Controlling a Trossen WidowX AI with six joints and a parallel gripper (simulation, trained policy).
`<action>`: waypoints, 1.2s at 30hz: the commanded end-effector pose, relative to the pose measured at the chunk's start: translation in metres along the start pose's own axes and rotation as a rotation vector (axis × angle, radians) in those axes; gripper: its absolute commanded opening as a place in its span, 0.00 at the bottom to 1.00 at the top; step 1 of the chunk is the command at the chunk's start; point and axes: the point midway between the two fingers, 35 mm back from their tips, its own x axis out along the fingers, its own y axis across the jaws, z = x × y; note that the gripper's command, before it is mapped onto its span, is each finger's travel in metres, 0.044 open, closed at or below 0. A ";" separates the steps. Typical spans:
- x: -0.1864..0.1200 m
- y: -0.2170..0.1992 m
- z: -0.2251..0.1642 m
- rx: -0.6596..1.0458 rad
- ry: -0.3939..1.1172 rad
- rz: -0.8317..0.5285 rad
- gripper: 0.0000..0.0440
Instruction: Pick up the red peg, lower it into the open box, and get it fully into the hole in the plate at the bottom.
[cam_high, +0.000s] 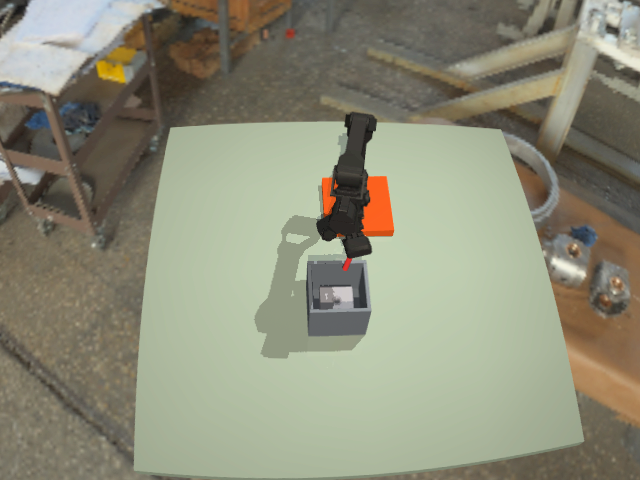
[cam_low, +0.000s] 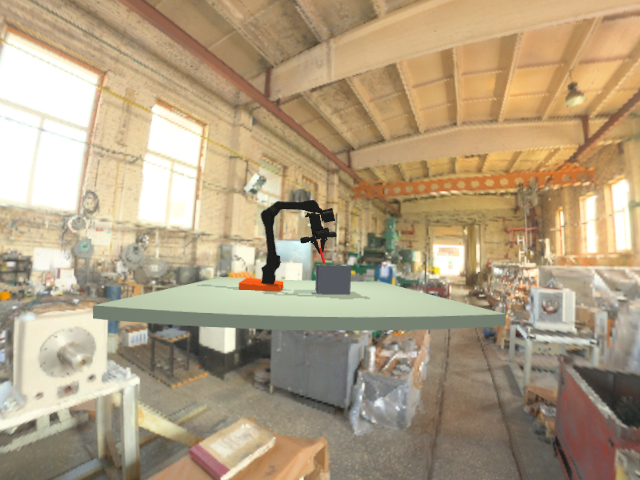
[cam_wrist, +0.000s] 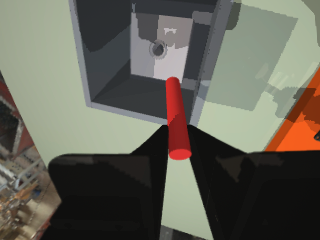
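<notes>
So from the top view, my arm (cam_high: 356, 149) reaches out over its orange base (cam_high: 379, 206) (cam_low: 248, 284) (cam_wrist: 302, 125), and my pincer (cam_high: 351, 256) (cam_low: 322, 246) (cam_wrist: 176, 130) is up by the back wall of the grey open box (cam_high: 338, 322) (cam_low: 333, 280) (cam_wrist: 210, 60), the wall nearest the base. The red peg (cam_high: 347, 264) (cam_low: 322, 255) (cam_wrist: 176, 112) pokes out from under it, and its long axis runs at a slant, the free end leaning away from the base and a bit toward the left of the picture. Down in the box I can see the pale plate (cam_high: 345, 295) (cam_wrist: 170, 65) with its little round hole. Over in the exterior view, I've got the peg pinched and it's pointing mostly down, just not plumb: the lower end tips toward the right of the picture, away from my base. That tip sits just above the box's rim, so the peg is up in the air, not in the hole. The box stands on the pale green desk (cam_high: 439, 361) (cam_low: 299, 321) (cam_wrist: 35, 95), near the base but not touching it. And in the wrist view, my fingers are closed on the peg from both sides, near its upper end, with its long axis running away from me almost straight up the picture, far end leaning slightly left. That far end shows up against the near edge of the plate, off to one side of the hole.
</notes>
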 end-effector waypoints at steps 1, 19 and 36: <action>0.005 0.003 0.009 0.009 0.008 -0.013 0.00; 0.056 0.013 0.045 0.014 0.070 -0.073 0.00; 0.111 0.024 0.048 -0.062 0.156 -0.091 0.00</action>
